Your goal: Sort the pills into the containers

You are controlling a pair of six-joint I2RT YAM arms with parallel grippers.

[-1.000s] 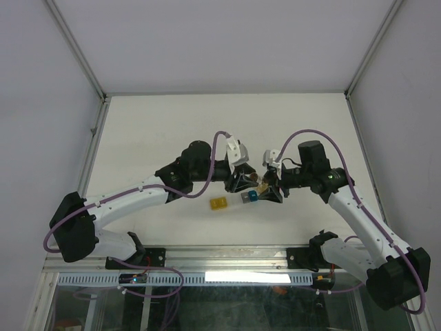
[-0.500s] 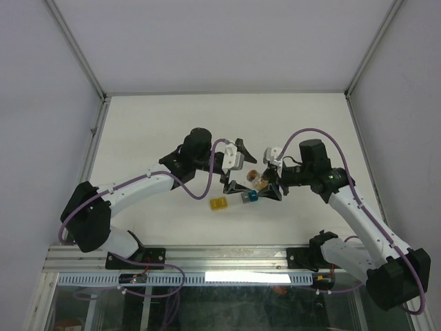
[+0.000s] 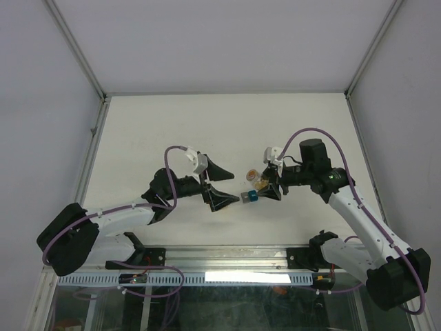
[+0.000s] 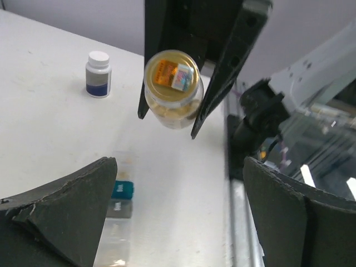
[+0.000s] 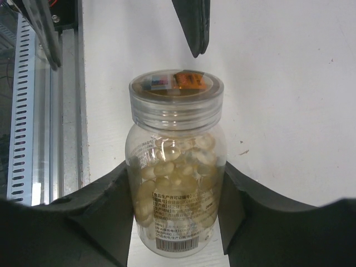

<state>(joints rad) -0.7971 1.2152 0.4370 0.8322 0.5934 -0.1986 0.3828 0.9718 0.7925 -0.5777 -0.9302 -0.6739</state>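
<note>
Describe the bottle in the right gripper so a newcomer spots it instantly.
Over the white table, find the right gripper. The bottle it grips is clear, full of pale tan pills, its lid orange-stickered, unlike the dark white-capped bottle.

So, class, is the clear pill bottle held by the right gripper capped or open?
Capped: a clear lid sits screwed over the neck of the bottle.

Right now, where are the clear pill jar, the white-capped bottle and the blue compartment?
clear pill jar (image 5: 175,183): right wrist view, its body.
white-capped bottle (image 4: 98,80): left wrist view, its body.
blue compartment (image 4: 124,189): left wrist view, its top.
</note>
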